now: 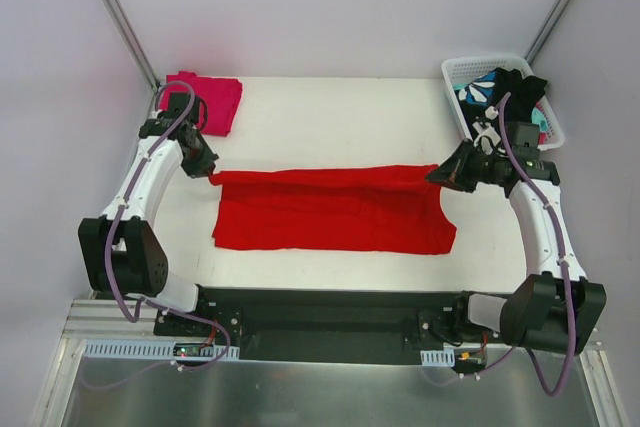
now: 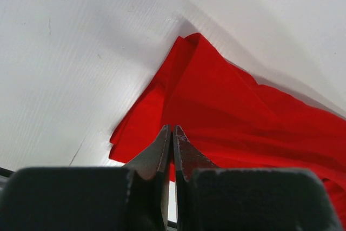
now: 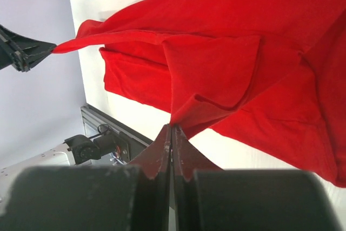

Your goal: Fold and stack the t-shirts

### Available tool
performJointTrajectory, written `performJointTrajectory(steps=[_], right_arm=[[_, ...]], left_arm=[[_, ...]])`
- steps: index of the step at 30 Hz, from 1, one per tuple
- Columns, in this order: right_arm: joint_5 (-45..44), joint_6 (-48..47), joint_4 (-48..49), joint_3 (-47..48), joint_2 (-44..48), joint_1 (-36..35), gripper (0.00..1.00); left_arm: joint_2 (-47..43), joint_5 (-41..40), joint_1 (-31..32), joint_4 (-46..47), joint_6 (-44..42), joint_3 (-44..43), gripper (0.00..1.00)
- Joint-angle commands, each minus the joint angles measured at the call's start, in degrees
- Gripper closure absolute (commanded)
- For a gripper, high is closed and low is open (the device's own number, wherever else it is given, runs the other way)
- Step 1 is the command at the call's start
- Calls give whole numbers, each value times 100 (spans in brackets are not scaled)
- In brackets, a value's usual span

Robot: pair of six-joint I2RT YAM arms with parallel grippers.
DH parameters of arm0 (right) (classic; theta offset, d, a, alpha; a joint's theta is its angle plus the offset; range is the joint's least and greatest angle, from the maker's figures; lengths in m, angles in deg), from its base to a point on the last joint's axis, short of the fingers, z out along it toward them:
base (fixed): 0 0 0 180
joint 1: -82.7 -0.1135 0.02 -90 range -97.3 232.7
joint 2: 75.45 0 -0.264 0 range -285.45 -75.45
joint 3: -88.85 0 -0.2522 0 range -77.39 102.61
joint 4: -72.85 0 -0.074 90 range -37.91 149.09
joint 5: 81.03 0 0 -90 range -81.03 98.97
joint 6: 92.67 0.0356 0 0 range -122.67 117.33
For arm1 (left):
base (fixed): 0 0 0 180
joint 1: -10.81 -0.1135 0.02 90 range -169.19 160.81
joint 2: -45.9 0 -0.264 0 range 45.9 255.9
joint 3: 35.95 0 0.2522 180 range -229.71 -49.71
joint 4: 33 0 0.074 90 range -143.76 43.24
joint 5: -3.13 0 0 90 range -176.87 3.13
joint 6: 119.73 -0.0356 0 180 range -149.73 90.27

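A large bright red t-shirt [image 1: 330, 212] lies across the middle of the white table, folded lengthwise into a long band. My left gripper [image 1: 212, 177] is shut on its back left corner, and my right gripper [image 1: 437, 175] is shut on its back right edge. The far edge is lifted and pulled taut between them. In the left wrist view the shut gripper [image 2: 172, 129] sits against red t-shirt cloth [image 2: 232, 106]. The right wrist view shows its gripper [image 3: 171, 127] pinching a fold of the t-shirt [image 3: 227, 52]. A folded magenta-pink t-shirt [image 1: 205, 99] rests at the back left.
A white basket [image 1: 470, 64] at the back right corner holds black and teal-and-white garments [image 1: 480, 87]. Bare table [image 1: 330, 117] stretches behind the red shirt. Grey walls close in the back and sides. The arm bases stand on a black rail [image 1: 320, 322] at the near edge.
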Motion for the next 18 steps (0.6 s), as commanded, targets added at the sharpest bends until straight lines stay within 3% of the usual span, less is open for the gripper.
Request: performJointTrajectory(steps=[1, 18], right_arm=[[-307, -257, -306, -170, 365, 58, 99], [-1089, -451, -737, -839, 770, -206, 99]], left_arm=[[-399, -145, -27, -63, 147, 238, 100], [-760, -66, -27, 104, 243, 924, 97]])
